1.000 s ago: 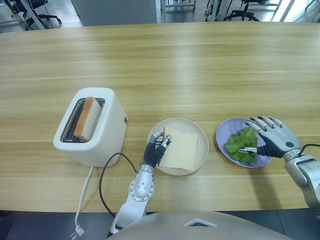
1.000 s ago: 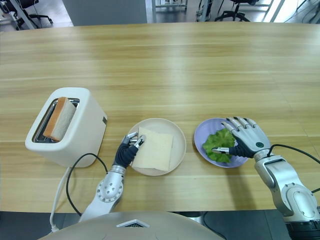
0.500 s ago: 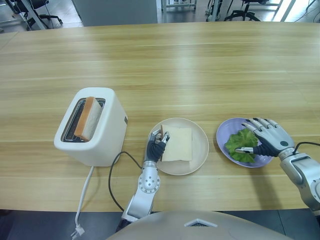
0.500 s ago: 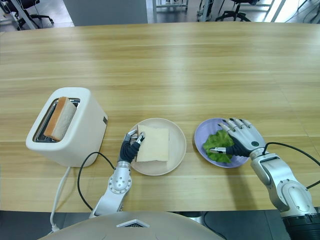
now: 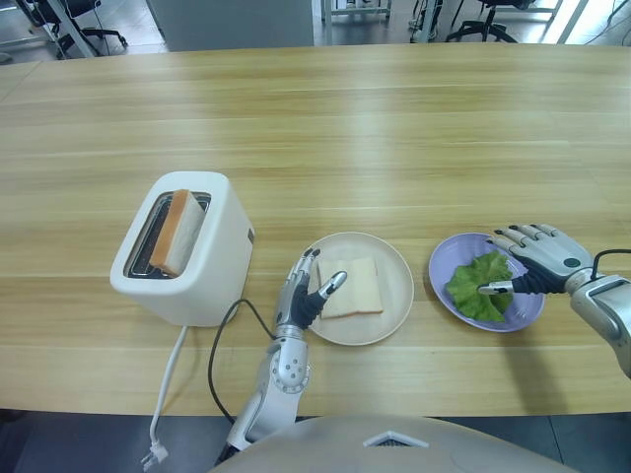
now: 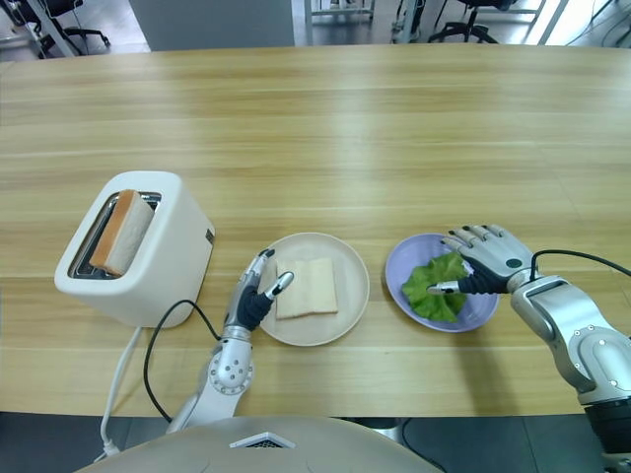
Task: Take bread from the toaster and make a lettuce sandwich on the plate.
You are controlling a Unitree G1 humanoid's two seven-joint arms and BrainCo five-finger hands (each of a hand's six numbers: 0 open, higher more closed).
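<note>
Left eye view shows, on the counter [image 5: 345, 128], one toaster [image 5: 187, 276] holding one bread slice [image 5: 177, 230], a beige plate [image 5: 396, 296] carrying a second slice [image 5: 352, 288] with the left hand [image 5: 301, 296] spread wide and empty just beside it, and a purple plate [image 5: 523, 315] of lettuce [image 5: 476, 288] under the right hand [image 5: 545, 258], whose grip I cannot tell.

Bright, even light from above, pale sheen on the table [image 5: 394, 128], soft shadow under the toaster [image 5: 212, 251]
</note>
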